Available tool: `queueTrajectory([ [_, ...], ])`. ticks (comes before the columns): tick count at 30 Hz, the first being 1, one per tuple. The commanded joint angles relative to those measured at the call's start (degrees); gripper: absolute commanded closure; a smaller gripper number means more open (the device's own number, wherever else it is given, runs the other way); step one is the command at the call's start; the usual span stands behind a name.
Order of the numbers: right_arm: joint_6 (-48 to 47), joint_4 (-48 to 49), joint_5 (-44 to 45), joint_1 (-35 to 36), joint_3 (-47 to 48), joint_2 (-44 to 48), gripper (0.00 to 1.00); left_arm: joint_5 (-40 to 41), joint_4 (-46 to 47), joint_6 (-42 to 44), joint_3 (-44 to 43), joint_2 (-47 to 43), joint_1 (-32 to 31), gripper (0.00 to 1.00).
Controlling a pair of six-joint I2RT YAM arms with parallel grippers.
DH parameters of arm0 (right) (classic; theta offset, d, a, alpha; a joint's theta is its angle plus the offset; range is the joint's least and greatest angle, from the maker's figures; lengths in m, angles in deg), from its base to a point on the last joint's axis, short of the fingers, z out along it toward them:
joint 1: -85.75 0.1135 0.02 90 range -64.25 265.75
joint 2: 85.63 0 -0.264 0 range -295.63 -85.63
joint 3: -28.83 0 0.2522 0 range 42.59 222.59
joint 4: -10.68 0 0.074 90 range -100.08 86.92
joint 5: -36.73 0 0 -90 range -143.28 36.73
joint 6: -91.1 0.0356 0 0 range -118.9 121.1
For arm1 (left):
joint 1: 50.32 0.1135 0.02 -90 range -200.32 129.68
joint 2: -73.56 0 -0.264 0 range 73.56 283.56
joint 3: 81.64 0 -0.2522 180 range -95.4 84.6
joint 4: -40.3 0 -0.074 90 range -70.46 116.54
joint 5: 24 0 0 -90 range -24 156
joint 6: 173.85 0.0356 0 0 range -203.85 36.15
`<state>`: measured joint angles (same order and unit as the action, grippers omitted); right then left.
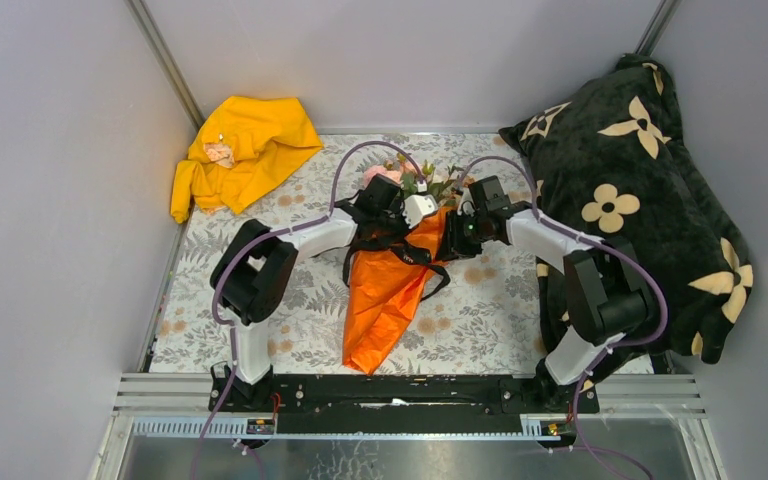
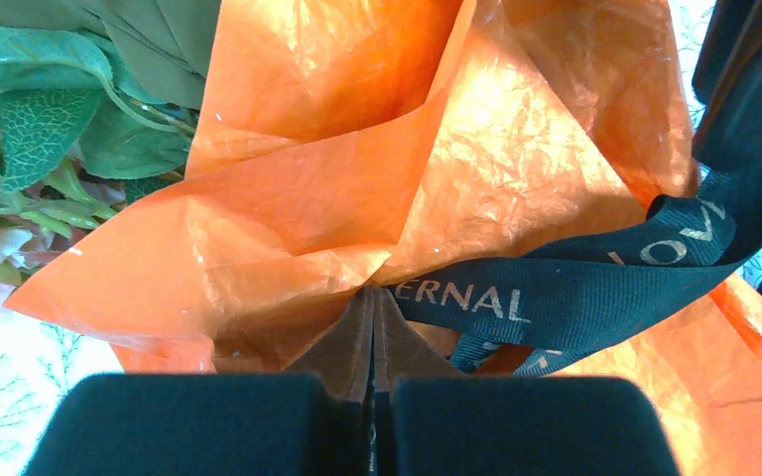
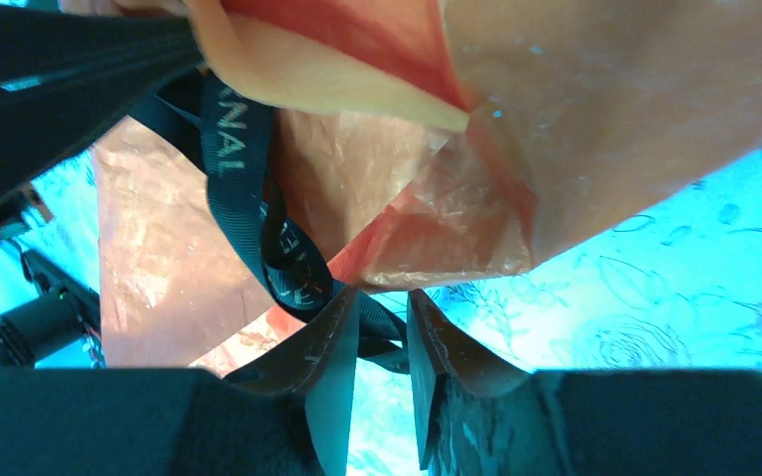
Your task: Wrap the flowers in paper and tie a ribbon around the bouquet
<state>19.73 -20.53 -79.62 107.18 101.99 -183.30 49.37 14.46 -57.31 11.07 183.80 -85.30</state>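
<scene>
Ribbon (image 2: 556,288), one, crosses one bouquet (image 1: 390,290); left gripper (image 2: 372,290) closed, right gripper (image 3: 382,295) slightly parted.

Grey walls (image 1: 60,200) (floral tablecloth (image 1: 500,320) below)

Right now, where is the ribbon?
In the top view the ribbon crosses the upper part of the orange paper cone at mid-table, just on the near side of the flowers, with loose lengths hanging off both sides of the cone.
</scene>
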Motion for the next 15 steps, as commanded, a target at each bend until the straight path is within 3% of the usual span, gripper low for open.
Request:
queueTrajectory([
  [1,1.48,0.90,4.74,-0.45,0.86,8.74,0.69,-3.41,3.56,-2.59,1.75,0.90,1.19,1.00],
  [7,3.87,17.36,2.05,3.48,-7.20,16.61,0.70,-8.55,3.51,-5.85,1.75,1.04,3.25,1.00],
  [11,3.70,22.48,9.26,11.17,-7.51,14.89,0.68,-11.06,3.07,-7.30,1.94,0.76,3.95,1.00],
  [15,6.53,30.16,12.97,14.21,-9.21,13.20,0.67,-11.66,4.38,-7.46,4.39,-1.06,3.98,1.00],
])
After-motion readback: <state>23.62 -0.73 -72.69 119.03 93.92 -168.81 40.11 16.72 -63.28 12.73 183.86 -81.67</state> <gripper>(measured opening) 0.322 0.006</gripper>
